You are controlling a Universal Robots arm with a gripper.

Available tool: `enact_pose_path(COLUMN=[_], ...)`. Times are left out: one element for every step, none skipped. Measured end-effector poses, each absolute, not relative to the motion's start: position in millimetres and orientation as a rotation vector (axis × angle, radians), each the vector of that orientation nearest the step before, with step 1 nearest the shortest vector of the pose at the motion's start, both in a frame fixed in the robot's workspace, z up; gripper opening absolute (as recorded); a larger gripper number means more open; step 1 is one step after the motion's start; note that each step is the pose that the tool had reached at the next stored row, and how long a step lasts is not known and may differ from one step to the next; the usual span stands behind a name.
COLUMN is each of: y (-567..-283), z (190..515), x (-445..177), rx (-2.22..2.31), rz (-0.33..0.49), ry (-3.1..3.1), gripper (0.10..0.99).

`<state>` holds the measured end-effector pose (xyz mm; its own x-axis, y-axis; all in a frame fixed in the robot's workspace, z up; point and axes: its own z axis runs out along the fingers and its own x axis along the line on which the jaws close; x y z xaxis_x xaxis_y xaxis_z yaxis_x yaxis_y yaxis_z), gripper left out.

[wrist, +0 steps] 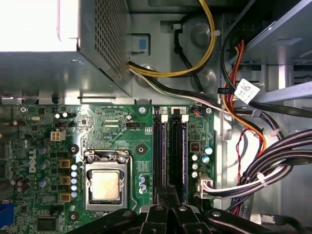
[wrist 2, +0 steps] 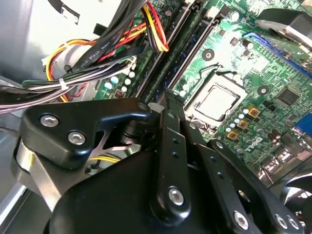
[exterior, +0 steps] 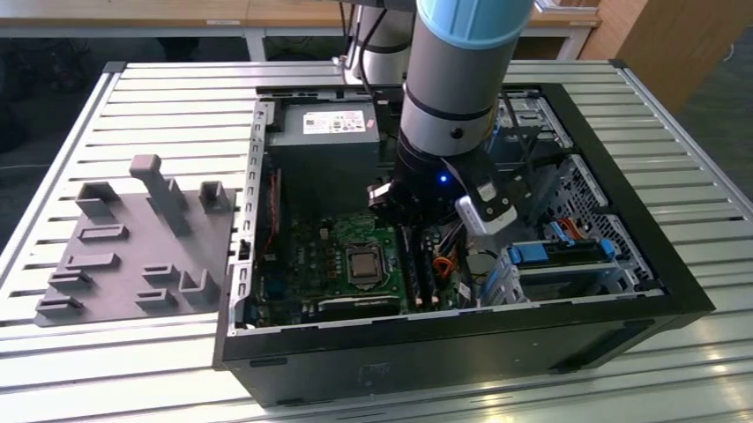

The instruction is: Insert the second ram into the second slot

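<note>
The tool (wrist: 168,214), jaws drawn narrow, hangs directly above the RAM slots (wrist: 170,156), whose long axis runs straight away from it on the motherboard (wrist: 117,131). No ram sits between the jaws. One CPU socket (wrist: 106,184) lies beside the slots; beyond, one power supply (wrist: 68,44).

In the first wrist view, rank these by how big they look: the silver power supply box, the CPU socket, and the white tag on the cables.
1. Silver power supply box, clearly the largest, though it stands nearer the camera.
2. CPU socket.
3. White tag, the smallest.
</note>
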<state>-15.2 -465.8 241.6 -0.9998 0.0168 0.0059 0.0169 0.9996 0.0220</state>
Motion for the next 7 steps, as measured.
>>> enact_pose_path(y=[-465.7, -465.7, -465.7, -465.8, -465.8, -465.8, -465.8], z=[241.9, 241.9, 242.0, 242.1, 242.2, 242.2, 242.2], x=[-15.2, -15.2, -15.2, -15.2, -15.2, -15.2, -15.2], rx=[-0.026, -0.026, -0.026, -0.026, -0.026, -0.026, -0.026], rz=[-0.035, -0.035, -0.035, -0.035, -0.035, -0.035, -0.035], ry=[-3.136, -3.136, -3.136, -3.136, -3.136, -3.136, -3.136], gripper=[0.106, 0.106, 0.106, 0.106, 0.106, 0.106, 0.106])
